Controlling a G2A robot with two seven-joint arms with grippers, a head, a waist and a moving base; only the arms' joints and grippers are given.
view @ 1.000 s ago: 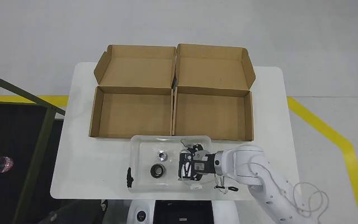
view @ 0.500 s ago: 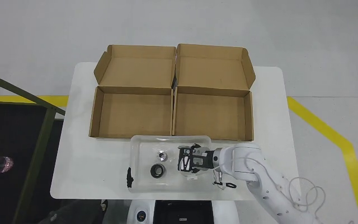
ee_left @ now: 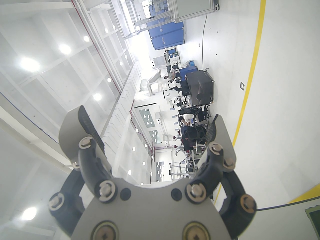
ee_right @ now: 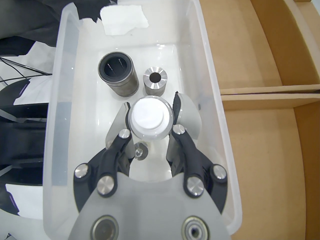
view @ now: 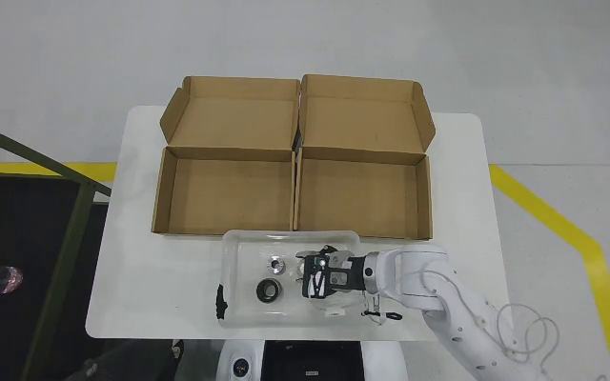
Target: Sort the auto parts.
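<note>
My right gripper [ee_right: 150, 112] is shut on a white round part [ee_right: 149, 118], held in the clear plastic bin [ee_right: 210, 76]. Beyond it in the bin stand a dark cylindrical bushing [ee_right: 118, 76] and a smaller silver metal sleeve [ee_right: 155, 80]. A small silver piece [ee_right: 139, 151] lies on the bin floor under the gripper. From above, the right gripper [view: 311, 273] sits inside the bin [view: 238, 244], right of the sleeve [view: 276, 264] and bushing [view: 270, 290]. My left gripper [ee_left: 147, 123] is open, pointing up into the hall with nothing between its fingers.
Two open cardboard boxes stand side by side behind the bin, the left box [view: 227, 195] and the right box [view: 360, 198], both with lids folded back. The bin sits at the white table's front edge [view: 143, 329]. Black tape [view: 220, 303] sticks to the bin's left wall.
The right gripper has shifted slightly left within the bin and now shows the white part between its fingers.
</note>
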